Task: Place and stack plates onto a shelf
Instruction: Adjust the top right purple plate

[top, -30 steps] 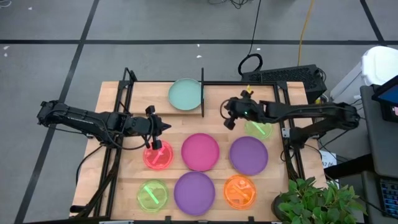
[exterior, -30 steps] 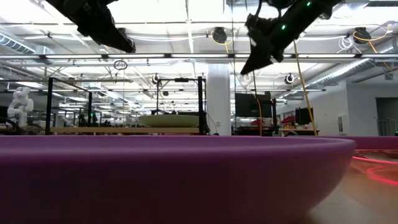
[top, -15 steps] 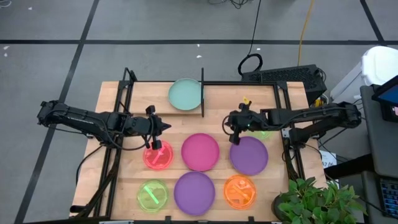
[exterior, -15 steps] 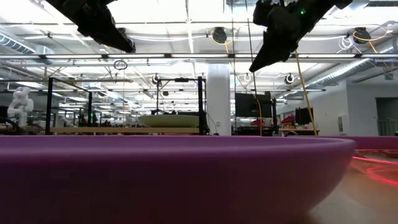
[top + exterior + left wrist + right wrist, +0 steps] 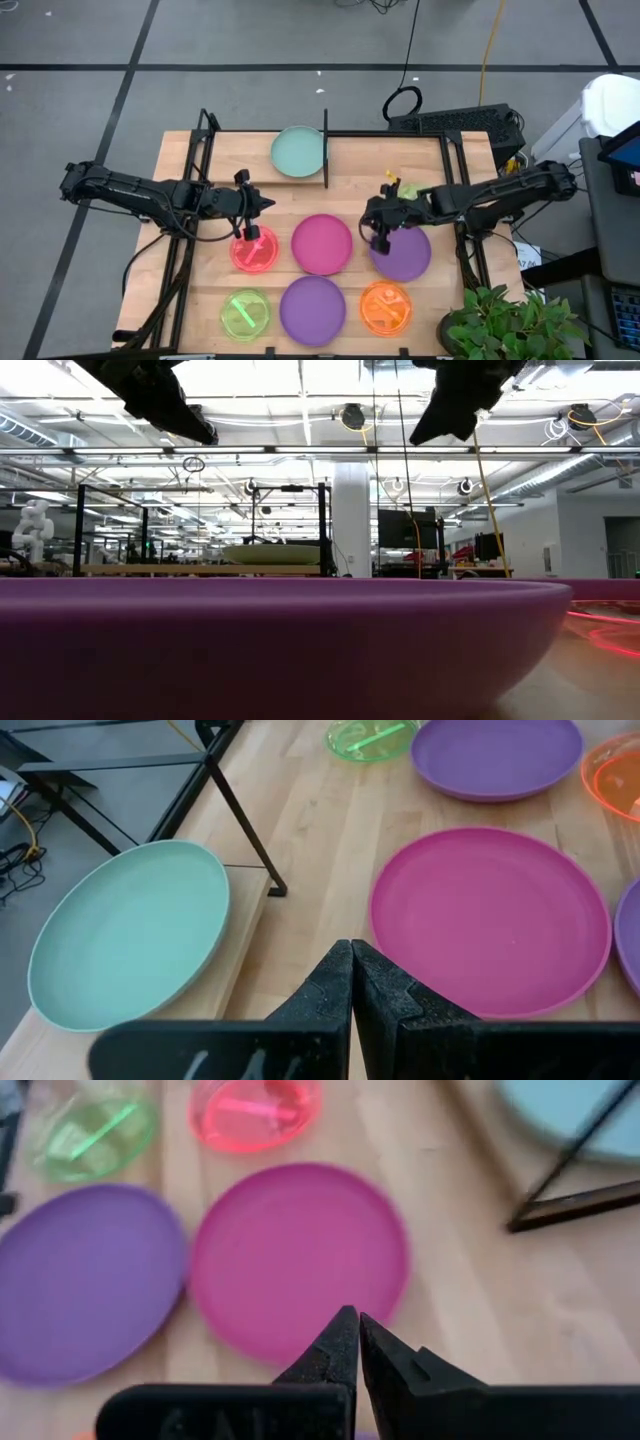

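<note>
Matt opaque magenta plate [image 5: 490, 923] on pale, smooth-grained wooden tabletop [image 5: 310, 840].

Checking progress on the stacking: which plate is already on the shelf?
The pale teal plate. It alone rests on the narrow shelf at the table's back; the purple, magenta, red, orange and green ones lie on the tabletop.

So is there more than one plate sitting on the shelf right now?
No, in the high view only the pale teal plate rests on the shelf; the other plates lie on the wooden tabletop.
</note>
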`<action>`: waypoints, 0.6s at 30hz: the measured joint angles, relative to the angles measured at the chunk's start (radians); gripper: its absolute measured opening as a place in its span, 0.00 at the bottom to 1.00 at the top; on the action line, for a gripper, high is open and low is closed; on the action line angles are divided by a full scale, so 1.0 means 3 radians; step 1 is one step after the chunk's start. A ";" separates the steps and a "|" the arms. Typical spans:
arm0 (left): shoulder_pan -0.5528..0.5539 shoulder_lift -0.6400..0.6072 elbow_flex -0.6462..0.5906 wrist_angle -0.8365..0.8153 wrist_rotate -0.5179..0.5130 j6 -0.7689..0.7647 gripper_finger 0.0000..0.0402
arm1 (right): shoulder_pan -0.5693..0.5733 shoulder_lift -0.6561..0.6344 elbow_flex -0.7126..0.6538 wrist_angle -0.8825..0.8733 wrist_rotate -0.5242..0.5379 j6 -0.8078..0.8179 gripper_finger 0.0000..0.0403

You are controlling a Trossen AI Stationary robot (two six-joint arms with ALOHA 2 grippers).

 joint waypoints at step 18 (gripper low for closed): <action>-0.0001 0.0000 0.0001 -0.0005 -0.0018 -0.0125 0.02 | 0.0815 0.1037 0.1003 -0.1146 -0.0089 0.0983 0.00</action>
